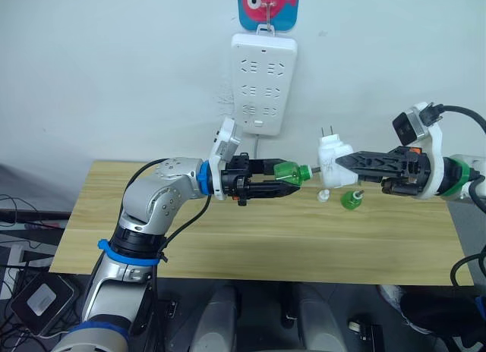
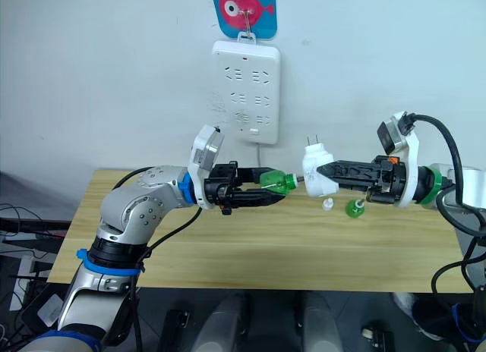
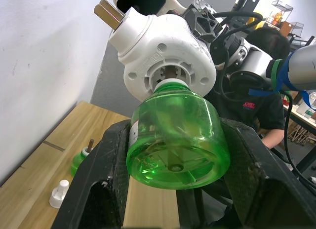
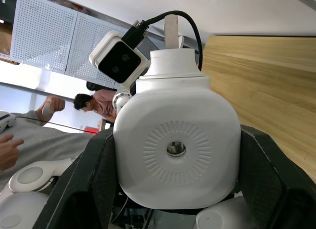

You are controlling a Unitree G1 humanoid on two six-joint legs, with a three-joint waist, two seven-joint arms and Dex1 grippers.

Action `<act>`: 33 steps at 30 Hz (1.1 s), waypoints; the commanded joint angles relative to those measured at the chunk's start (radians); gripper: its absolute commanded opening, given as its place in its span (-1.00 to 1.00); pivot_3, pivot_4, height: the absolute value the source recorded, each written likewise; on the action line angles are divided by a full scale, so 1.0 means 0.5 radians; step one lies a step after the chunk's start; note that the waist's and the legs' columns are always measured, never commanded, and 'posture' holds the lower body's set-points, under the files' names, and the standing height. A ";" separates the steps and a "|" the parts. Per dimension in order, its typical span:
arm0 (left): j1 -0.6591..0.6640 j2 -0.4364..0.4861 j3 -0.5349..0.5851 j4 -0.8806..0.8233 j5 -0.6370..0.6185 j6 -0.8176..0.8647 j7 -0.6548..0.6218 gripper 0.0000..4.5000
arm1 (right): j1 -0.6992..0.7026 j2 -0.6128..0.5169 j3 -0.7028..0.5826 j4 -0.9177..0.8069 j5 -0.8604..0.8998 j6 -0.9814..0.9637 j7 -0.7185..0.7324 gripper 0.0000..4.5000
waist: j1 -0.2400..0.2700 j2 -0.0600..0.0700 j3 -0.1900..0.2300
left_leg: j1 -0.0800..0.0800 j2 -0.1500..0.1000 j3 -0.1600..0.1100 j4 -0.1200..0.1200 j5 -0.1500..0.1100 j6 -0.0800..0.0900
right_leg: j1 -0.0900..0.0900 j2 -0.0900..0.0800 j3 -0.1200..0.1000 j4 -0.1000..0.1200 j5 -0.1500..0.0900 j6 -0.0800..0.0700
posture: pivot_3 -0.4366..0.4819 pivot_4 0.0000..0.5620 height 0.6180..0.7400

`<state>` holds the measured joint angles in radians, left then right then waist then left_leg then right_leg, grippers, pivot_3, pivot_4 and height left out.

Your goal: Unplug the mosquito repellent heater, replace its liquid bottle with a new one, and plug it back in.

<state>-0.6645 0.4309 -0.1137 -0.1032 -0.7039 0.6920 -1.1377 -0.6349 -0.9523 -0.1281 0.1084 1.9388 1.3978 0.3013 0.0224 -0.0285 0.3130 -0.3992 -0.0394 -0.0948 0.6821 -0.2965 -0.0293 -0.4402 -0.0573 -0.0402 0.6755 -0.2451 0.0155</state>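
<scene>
No brand name or readable writing showed on the mosquito repellent heater (image 1: 334, 154), on the green liquid bottle (image 1: 291, 172), or on the long white power strip (image 1: 263, 83) hanging on the wall. The strip hung from a hook on a blue card with a pink fish (image 1: 268, 6).

The right gripper (image 1: 343, 161) held the heater above the bench (image 1: 228, 231), its jaws closed on the white body, with the plug prongs pointing up. The left gripper (image 1: 292, 174) had its jaws clamped on the green bottle, whose neck was still short of the socket in the heater's underside; the left wrist view showed the wick's tip at the opening.

On the light wooden bench lay a second green bottle (image 1: 351, 199) and, just beside it, a small white cap (image 1: 323, 195). The wall behind was plain white. In the right wrist view, people stood in the room before grey perforated panels (image 4: 44, 39).
</scene>
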 commanded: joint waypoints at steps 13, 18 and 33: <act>0.001 0.023 -0.042 -0.075 0.006 -0.023 -0.108 0.01 | -0.083 0.001 0.029 -0.008 0.067 -0.028 0.045 0.32 | 0.000 0.000 0.000 | 0.000 0.000 -0.001 0.000 0.000 0.000 | 0.000 0.000 0.000 -0.001 0.000 0.000 | 0.07 0.13 1.00; -0.008 0.020 -0.040 -0.056 0.021 -0.031 -0.120 0.01 | -0.079 0.014 0.033 -0.013 0.067 -0.032 0.048 0.32 | 0.000 0.000 0.000 | -0.001 0.000 -0.002 0.000 0.000 0.000 | 0.000 0.000 0.000 -0.002 0.000 0.000 | 0.07 0.14 1.00; -0.030 0.027 -0.032 0.004 0.072 -0.079 -0.130 0.01 | -0.098 0.018 0.034 0.018 0.067 -0.012 0.060 0.32 | 0.000 -0.001 0.001 | -0.001 0.000 -0.002 0.000 0.000 0.000 | 0.000 0.000 0.000 -0.003 0.000 0.000 | 0.06 0.17 1.00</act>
<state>-0.6629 0.4587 -0.1282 -0.0950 -0.6719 0.6793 -1.2022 -0.6623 -0.9369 -0.0926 0.1326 1.9408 1.4007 0.3057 0.0223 -0.0290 0.3135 -0.3996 -0.0393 -0.0958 0.6819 -0.2966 -0.0291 -0.4401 -0.0572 -0.0404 0.6741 -0.2451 0.0155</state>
